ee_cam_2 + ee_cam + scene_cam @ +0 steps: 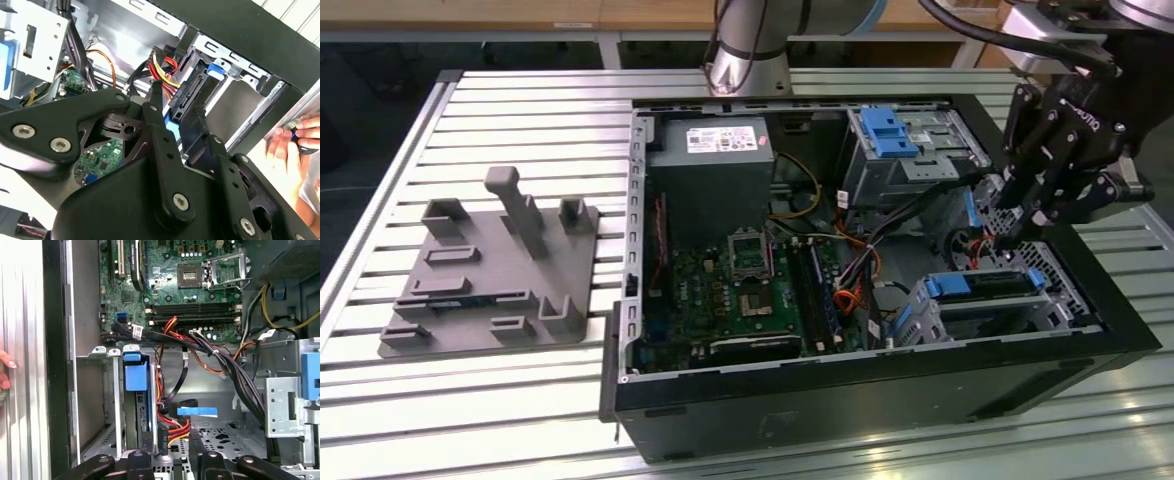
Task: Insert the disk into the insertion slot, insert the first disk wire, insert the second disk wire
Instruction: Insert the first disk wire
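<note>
The disk (983, 284), silver in a blue carrier, sits inside the insertion slot (1014, 318), a low metal cage at the case's corner on the exterior view's right. My gripper (1010, 240) hangs just behind the disk's rear edge. In both wrist views its black fingers (156, 107) stand open near a black connector (186, 96) with red, yellow and orange wires. That connector (166, 432) sits beside the carrier's blue tab (136, 375). A second black cable with a blue tag (197, 411) lies loose nearby.
A taller cage with a blue clip (903, 135) stands left of the gripper in the exterior view. Bundled black cables (225, 370) cross above the slot. The motherboard (747, 290) fills part of the case floor. A grey fixture (494, 270) lies outside. A person's hand (292, 142) rests beyond the case wall.
</note>
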Motion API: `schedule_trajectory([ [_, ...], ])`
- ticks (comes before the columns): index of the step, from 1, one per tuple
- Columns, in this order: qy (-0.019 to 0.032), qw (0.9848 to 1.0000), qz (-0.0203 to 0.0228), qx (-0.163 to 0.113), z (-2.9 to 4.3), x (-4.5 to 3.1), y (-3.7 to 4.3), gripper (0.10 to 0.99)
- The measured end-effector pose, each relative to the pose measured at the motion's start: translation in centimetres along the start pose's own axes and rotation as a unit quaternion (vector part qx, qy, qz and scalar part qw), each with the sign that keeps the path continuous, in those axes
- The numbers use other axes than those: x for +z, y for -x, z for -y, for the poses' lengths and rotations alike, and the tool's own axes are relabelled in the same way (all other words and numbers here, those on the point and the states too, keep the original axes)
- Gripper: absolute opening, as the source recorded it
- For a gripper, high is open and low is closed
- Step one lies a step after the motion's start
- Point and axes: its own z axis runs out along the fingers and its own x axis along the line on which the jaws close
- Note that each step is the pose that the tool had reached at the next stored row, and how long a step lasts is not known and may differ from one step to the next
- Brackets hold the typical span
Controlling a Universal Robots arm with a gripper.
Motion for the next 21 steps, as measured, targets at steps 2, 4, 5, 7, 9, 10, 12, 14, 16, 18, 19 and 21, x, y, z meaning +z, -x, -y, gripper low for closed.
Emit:
schedule_trajectory([
  [2, -0.0003, 1.0, -0.0036, 0.0, 0.05, 0.22, 0.01, 0.416],
  [4, -0.0006, 1.0, -0.0089, 0.0, 0.13, 0.38, 0.03, 0.416],
  [5, -0.0008, 0.9999, -0.012, 0.0, 0.16, 0.46, 0.04, 0.416],
  [7, -0.0011, 0.9998, -0.018, 0.0, 0.21, 0.62, 0.07, 0.416],
  [9, -0.0014, 0.9997, -0.0239, 0.0, 0.24, 0.77, 0.11, 0.416],
  [10, -0.0015, 0.9997, -0.0262, 0.0, 0.26, 0.9, 0.16, 0.416],
  [12, -0.0016, 0.9996, -0.0293, 0.0, 0.28, 1.17, 0.33, 0.416],
  [14, -0.0018, 0.9994, -0.0352, 0.0, 0.3, 1.36, 0.57, 0.416],
  [16, -0.0017, 0.999, -0.0452, 0.0, 0.33, 1.46, 0.75, 0.416],
  [18, -0.0013, 0.9988, -0.0494, 0.0, 0.34, 1.57, 0.92, 0.416],
  [19, -0.0013, 0.9988, -0.0495, 0.0, 0.33, 1.65, 1.01, 0.416],
  [21, -0.0012, 0.9988, -0.0495, 0.0, 0.33, 1.78, 1.11, 0.416],
])
